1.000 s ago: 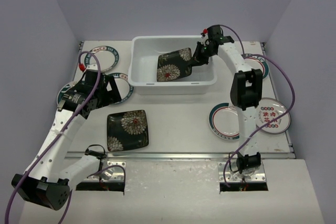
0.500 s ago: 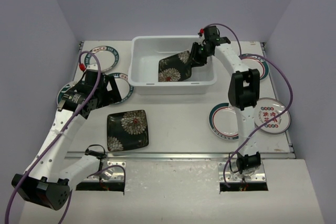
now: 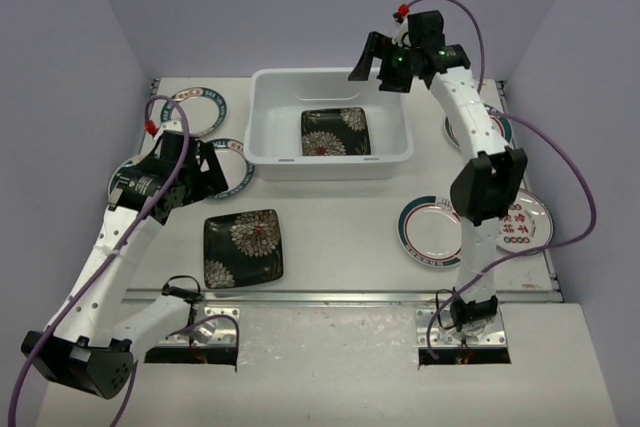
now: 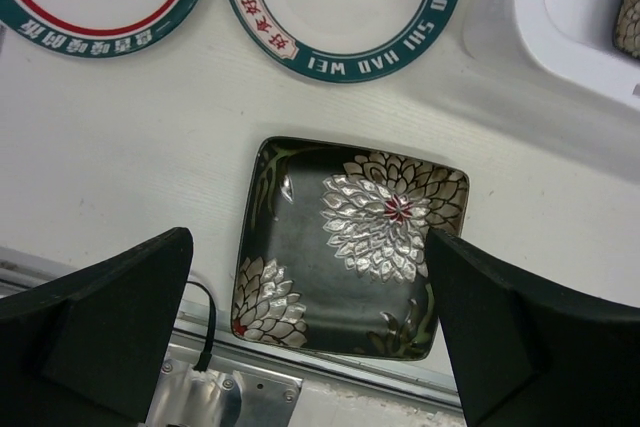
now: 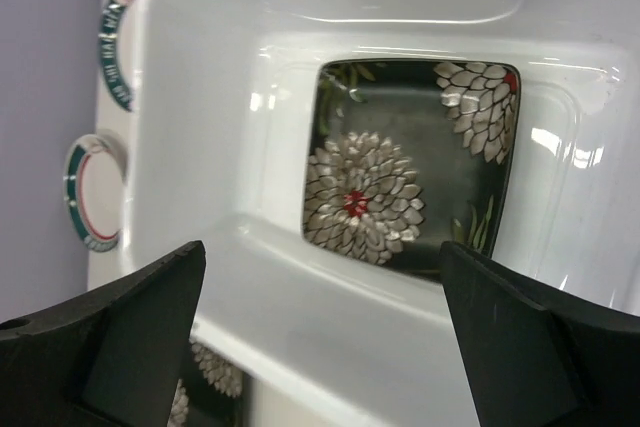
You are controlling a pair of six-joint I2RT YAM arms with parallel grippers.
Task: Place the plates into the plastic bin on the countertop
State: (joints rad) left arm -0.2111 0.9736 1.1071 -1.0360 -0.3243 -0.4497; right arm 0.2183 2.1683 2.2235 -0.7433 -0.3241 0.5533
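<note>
Black and spread wide, my right end effector (image 3: pixel 378 59) hangs empty above the far right corner of the plastic bin (image 3: pixel 262 127). Flat on the bin's floor below it lies the first square plate (image 3: pixel 335 132): glossy black, printed with white many-petalled flowers with red hearts. My left end effector (image 4: pixel 308 277) is wide as well and grips nothing. It is poised over the second square plate (image 3: pixel 243 247), which carries the same print and sits on the counter (image 3: pixel 340 237) in front of the bin's left end, apart from it.

That makes two square plates, one in the bin and one outside it. I count six round white plates, five with teal rims, all on the counter. Three are left of the bin: the far-left plate (image 3: pixel 195 110), the plate beside the bin (image 3: pixel 236 162), and the plate under my left arm (image 3: pixel 122 179). Three are to its right: the red-lined plate (image 3: pixel 425 232), the red-character plate (image 3: pixel 525 227), and the far-right plate (image 3: pixel 503 127), partly hidden by my right arm.
</note>
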